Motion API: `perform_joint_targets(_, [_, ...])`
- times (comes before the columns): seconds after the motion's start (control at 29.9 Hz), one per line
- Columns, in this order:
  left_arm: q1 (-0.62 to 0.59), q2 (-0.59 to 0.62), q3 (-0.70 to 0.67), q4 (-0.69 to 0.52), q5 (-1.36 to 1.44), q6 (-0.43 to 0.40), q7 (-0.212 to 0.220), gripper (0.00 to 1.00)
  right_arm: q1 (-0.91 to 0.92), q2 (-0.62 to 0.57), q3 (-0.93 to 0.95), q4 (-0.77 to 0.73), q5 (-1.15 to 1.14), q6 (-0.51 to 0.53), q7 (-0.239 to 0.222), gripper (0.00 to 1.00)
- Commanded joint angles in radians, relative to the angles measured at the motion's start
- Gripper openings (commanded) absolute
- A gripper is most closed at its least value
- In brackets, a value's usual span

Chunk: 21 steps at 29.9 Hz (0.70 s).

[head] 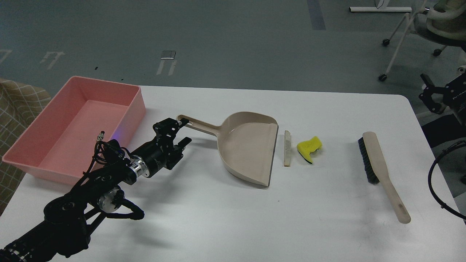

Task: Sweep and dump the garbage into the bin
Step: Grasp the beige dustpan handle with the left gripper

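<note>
Clearly, in the head view, the risk lay at the dustpan (247, 147). Its handle end sat just by the tips of the left gripper (183, 131), whose jaws stood apart with nothing yet held; a grip taken that near the handle's very end could, I judged, let the pan swing or tip once lifted, and a nudge could push its lip against the bread slice (287, 148) lying just to the right of it. The yellow sponge chunk (309, 149) lay just right of the bread, both scraps on the white table (233, 225) and not yet in the pan. The brush (378, 171) lay untouched well to the right, bristles facing left.

The left arm reached in from the near left corner, stretched up and rightward, wrist low over the table, fingers pointing at the handle's end. The right gripper (431, 96) showed only at the far right edge, off the table, dark and small; its jaws were parted.

The pink bin (22, 154) stood at the far left, just beside the left arm, so a careless swing might knock it.
</note>
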Motion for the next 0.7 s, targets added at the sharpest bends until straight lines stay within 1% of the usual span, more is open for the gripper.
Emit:
perform_joint_targets(0.0, [-0.009,-0.009,-0.001,0.016,0.000,0.000,-0.004,0.77,-0.004,0.001,-0.001,0.000,0.000,0.000,0.000,1.00])
perform_joint_targets(0.07, [-0.014,-0.021,-0.002,0.028,0.000,0.000,-0.004,0.80,-0.004,0.001,-0.001,0.000,0.000,0.000,0.000,1.00])
perform_joint_targets(0.13, [-0.035,-0.047,-0.002,0.063,-0.007,0.000,-0.004,0.87,-0.004,0.000,-0.001,0.000,0.000,0.000,0.000,1.00])
perform_joint_targets(0.2, [-0.052,-0.067,-0.002,0.098,-0.010,-0.002,-0.005,0.88,-0.007,0.000,0.001,0.000,0.000,0.000,0.000,1.00])
perform_joint_targets(0.27, [-0.064,-0.078,-0.002,0.120,-0.011,0.000,-0.010,0.88,-0.007,0.000,0.001,0.000,0.000,0.000,0.000,1.00])
perform_joint_targets(0.33, [-0.084,-0.093,-0.001,0.157,-0.010,0.000,-0.030,0.88,-0.009,0.000,0.001,0.000,0.000,0.000,0.000,1.00])
perform_joint_targets(0.4, [-0.097,-0.095,-0.001,0.177,-0.013,0.000,-0.041,0.88,-0.011,0.000,0.001,0.000,0.000,0.000,0.000,1.00])
perform_joint_targets(0.57, [-0.109,-0.096,-0.001,0.189,-0.016,0.000,-0.061,0.87,-0.011,0.001,0.001,0.000,0.000,0.000,0.000,1.00])
perform_joint_targets(0.67, [-0.109,-0.095,-0.001,0.189,-0.011,0.000,-0.076,0.84,-0.011,0.003,0.001,-0.002,0.000,0.000,0.000,1.00])
